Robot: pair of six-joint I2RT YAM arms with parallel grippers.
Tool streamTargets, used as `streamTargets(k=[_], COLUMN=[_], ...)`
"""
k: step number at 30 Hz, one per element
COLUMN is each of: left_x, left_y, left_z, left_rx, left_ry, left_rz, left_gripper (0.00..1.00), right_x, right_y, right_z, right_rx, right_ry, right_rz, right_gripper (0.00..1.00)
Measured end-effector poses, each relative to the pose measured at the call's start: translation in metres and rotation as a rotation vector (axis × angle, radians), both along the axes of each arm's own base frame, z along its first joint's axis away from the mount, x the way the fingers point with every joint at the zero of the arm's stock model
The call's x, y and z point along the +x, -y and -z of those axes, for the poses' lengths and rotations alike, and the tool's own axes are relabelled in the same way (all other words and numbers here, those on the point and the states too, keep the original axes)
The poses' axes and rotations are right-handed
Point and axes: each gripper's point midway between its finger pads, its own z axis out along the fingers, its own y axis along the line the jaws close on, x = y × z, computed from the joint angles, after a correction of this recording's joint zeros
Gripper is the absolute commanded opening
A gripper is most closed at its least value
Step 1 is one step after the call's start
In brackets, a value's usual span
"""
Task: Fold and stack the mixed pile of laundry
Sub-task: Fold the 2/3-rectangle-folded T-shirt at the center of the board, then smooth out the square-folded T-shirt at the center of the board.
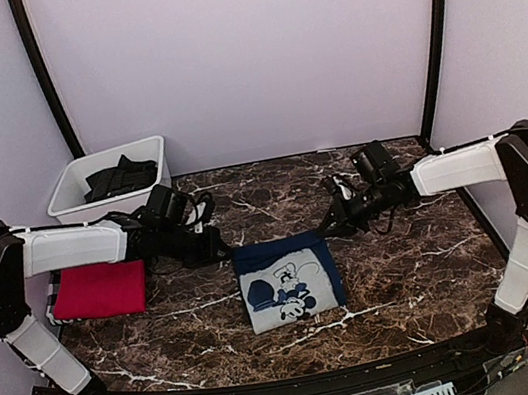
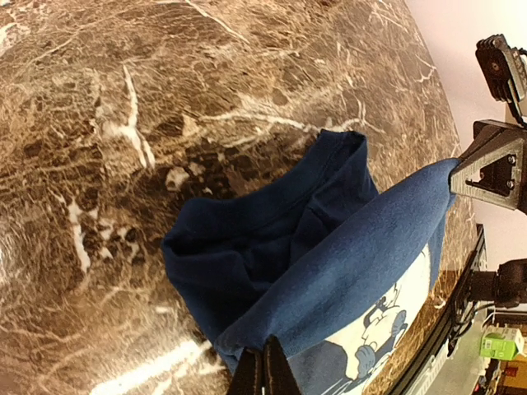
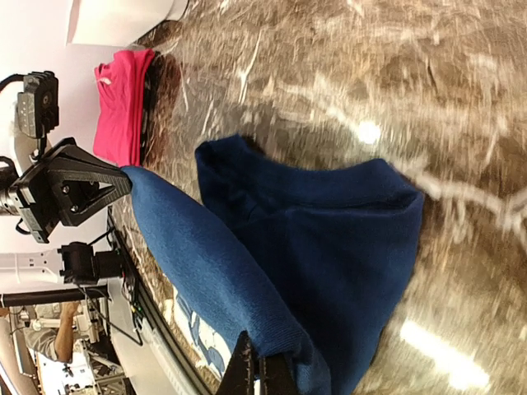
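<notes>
**Navy shirt pinched at both far corners, mid-fold**

Grips the far-left corner of the navy T-shirt [image 1: 288, 280] with the left end effector [image 1: 220, 246], fingers pressed together on the cloth. Grips the far-right corner likewise with the right end effector [image 1: 334, 224]. Holds that edge raised off the desk [image 1: 407, 265], stretched left to right between the two. Leaves the rest of the shirt lying mid-desk, toward the arm bases, print side up. Favours neither arm: centred between them. Likely calls for laying the held edge down at the far side, both corners level, and letting go.

Counts one navy T-shirt. Counts one red T-shirt [image 1: 100, 290], folded at the left edge. Counts one white bin [image 1: 67, 186] at back left with dark cloth [image 1: 121, 177] inside; cannot tell how many pieces.
</notes>
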Motion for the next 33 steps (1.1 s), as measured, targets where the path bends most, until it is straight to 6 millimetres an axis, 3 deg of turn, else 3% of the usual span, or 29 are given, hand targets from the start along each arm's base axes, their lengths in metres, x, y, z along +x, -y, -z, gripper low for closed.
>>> streamTargets(k=[3,5,8,10,13,15,20,23,24,28,31,33], left_x=[0.023,0.031,0.037,0.039,0.044,0.045,0.042,0.037,0.037,0.035,0.022,0.013], left_y=[-0.006,-0.010,-0.012,-0.009,-0.005,-0.005,-0.015,-0.030,-0.032,-0.024,0.005,0.030], left_z=[0.017,0.038,0.068,0.080,0.076,0.075,0.060,0.026,0.012,-0.046,-0.051,-0.038], left_rx=[0.016,0.043,0.074,0.074,0.059,0.057,0.052,0.020,0.005,-0.085,-0.126,-0.136], left_ry=[-0.018,-0.052,-0.093,-0.110,-0.092,-0.088,-0.055,0.011,0.041,0.186,0.200,0.173], left_rz=[-0.039,-0.054,-0.057,-0.052,-0.051,-0.051,-0.069,-0.091,-0.092,-0.035,0.077,0.160], left_gripper=[0.01,0.06,0.16,0.22,0.39,0.50,0.70,0.79,0.80,0.75,0.69,0.62], right_x=[0.027,0.040,0.042,0.041,0.044,0.042,0.016,0.008,0.007,0.003,-0.004,-0.013], right_y=[-0.007,-0.011,-0.011,-0.013,-0.015,-0.016,0.001,0.013,0.017,0.022,0.013,0.001], right_z=[0.015,0.040,0.080,0.084,0.079,0.075,0.046,0.011,-0.003,-0.044,-0.040,-0.026], right_rx=[-0.003,-0.013,-0.043,-0.032,-0.013,0.004,0.018,0.026,0.031,0.065,0.080,0.077], right_ry=[-0.003,-0.025,-0.092,-0.102,-0.078,-0.079,-0.045,0.029,0.068,0.198,0.191,0.154], right_rz=[0.007,0.007,0.010,0.002,-0.002,-0.001,0.013,0.026,0.027,0.008,-0.040,-0.082], right_gripper=[0.00,0.00,0.00,0.10,0.34,0.44,0.60,0.75,0.75,0.63,0.53,0.46])
